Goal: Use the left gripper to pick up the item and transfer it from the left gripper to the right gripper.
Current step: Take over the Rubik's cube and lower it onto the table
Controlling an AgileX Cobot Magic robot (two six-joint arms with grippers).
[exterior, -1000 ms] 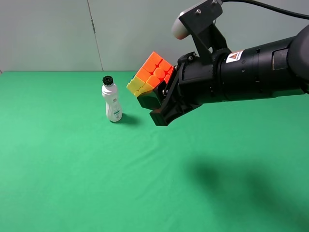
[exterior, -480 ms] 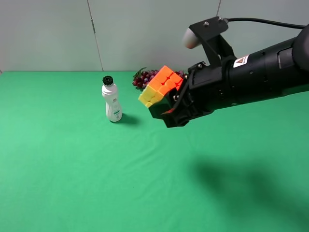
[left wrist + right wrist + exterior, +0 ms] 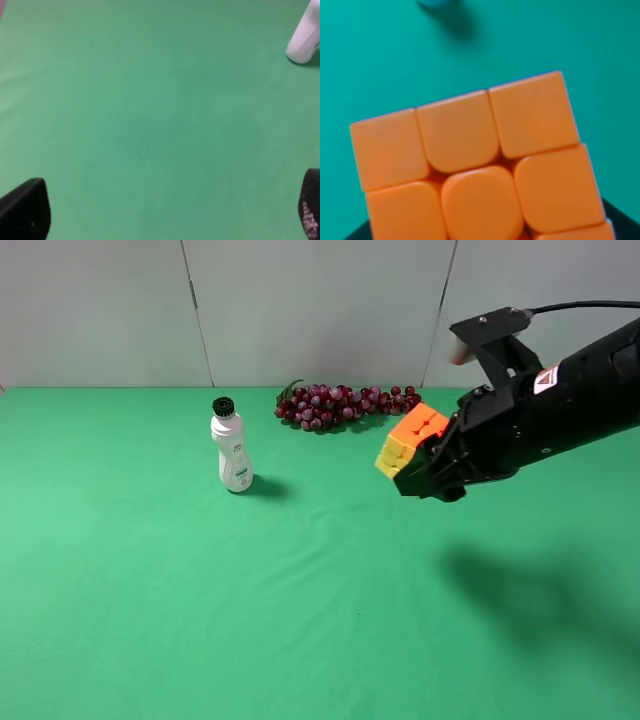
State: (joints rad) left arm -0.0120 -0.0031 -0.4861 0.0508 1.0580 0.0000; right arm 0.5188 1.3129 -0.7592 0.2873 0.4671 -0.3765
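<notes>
"Where's the puzzle cube point(image 3: 409, 441)?"

"Up in the air right of centre, clamped in the right gripper point(image 3: 430, 470), well above the green table point(image 3: 200, 620)."

"And the left gripper point(image 3: 167, 220)?"

"Jaws spread wide, holding nothing, over bare cloth."

"The white bottle point(image 3: 231, 453)?"

"Upright, black cap on, contents unclear. The grapes point(image 3: 340, 405) lie by the back edge, with open cloth in front."

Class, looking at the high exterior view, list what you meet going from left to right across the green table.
White plastic bottle with a black cap → bunch of dark red grapes → small orange-and-yellow puzzle cube → thick black robot arm with a warning sticker.
</notes>
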